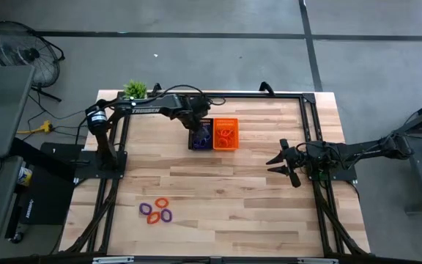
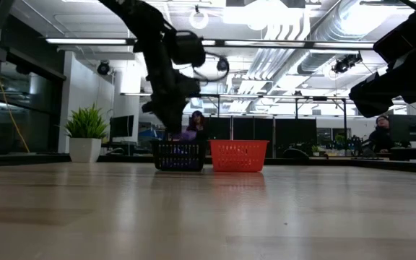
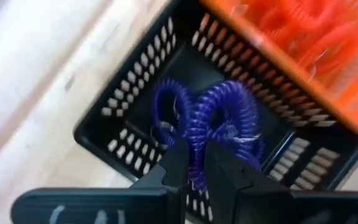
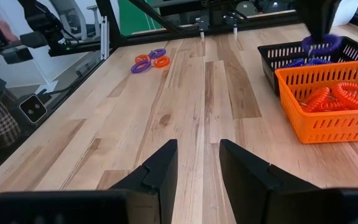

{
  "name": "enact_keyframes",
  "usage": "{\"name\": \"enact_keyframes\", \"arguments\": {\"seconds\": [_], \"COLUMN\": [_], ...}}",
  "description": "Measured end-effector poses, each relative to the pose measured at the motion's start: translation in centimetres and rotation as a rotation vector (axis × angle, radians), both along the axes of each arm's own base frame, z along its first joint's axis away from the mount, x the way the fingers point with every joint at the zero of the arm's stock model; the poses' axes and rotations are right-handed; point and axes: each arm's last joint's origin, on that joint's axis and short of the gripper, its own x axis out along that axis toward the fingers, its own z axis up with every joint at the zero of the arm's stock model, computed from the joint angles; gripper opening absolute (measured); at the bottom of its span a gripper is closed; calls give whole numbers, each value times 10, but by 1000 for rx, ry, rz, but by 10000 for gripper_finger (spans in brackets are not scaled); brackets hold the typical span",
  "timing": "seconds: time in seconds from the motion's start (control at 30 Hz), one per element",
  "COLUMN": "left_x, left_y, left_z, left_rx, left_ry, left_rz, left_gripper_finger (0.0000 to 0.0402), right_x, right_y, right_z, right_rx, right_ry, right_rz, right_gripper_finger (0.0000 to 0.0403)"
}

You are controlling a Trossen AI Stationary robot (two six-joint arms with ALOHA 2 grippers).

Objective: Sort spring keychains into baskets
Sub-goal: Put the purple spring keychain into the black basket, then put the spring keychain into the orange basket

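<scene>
The black basket [image 1: 200, 136] and orange basket [image 1: 226, 134] stood touching side by side near the table's far edge, black on the left arm's side. A small green potted plant [image 1: 135, 90] sat at the far left corner of the table [image 1: 255, 198], well apart from the baskets. A floor fan [image 1: 26, 51] stood off the table beyond that corner. Nothing lay btwn the baskets and the loose keychains on the bare wood.

The left gripper [image 3: 194, 168] hung directly over the black basket, w/ its arm stretched along the far edge, covering part of that basket in the high view. Its fingers were pinched on a purple spring keychain [image 3: 219, 121], which dangled at about the basket's rim; more purple coils lay under it, exact no. not clear.

The right gripper [image 1: 284, 163] waited over the table's right side, well apart from both baskets, fingers spread w/ a plain gap btwn them and nothing held.

Counted: 2 baskets. Orange basket held several orange-red coils [image 4: 347, 93], approx 3–4, too tangled to count surely. Near the front left of the table a loose cluster [image 1: 155, 211] remained: 2 purple and 2 orange-red, touching or just beside each other.

In the low view, people sat at desks in the room behind.
</scene>
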Motion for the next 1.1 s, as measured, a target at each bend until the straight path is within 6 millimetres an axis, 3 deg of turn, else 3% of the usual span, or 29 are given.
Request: {"name": "enact_keyframes", "arguments": {"seconds": [0.33, 0.7, 0.8, 0.93, 1.1], "left_x": [0, 0, -1, -7, -26], "left_y": [3, 2, -3, -16, -37], "left_z": [-4, -4, -3, 14, 22], "left_rx": [-37, -34, -40, -35, -39], "left_ry": [-4, 7, 23, 15, 12], "left_rz": [-12, -26, -38, -69, -95], "left_gripper_finger": [46, 149, 155, 156, 156], "right_x": [0, 0, 0, 0, 0], "right_y": [0, 0, 0, 0, 0], "right_z": [0, 0, 0, 0, 0], "right_rx": [0, 0, 0, 0, 0], "right_ry": [0, 0, 0, 0, 0], "right_rz": [0, 0, 0, 0, 0], "right_gripper_finger": [114, 114, 114, 114, 114]}}
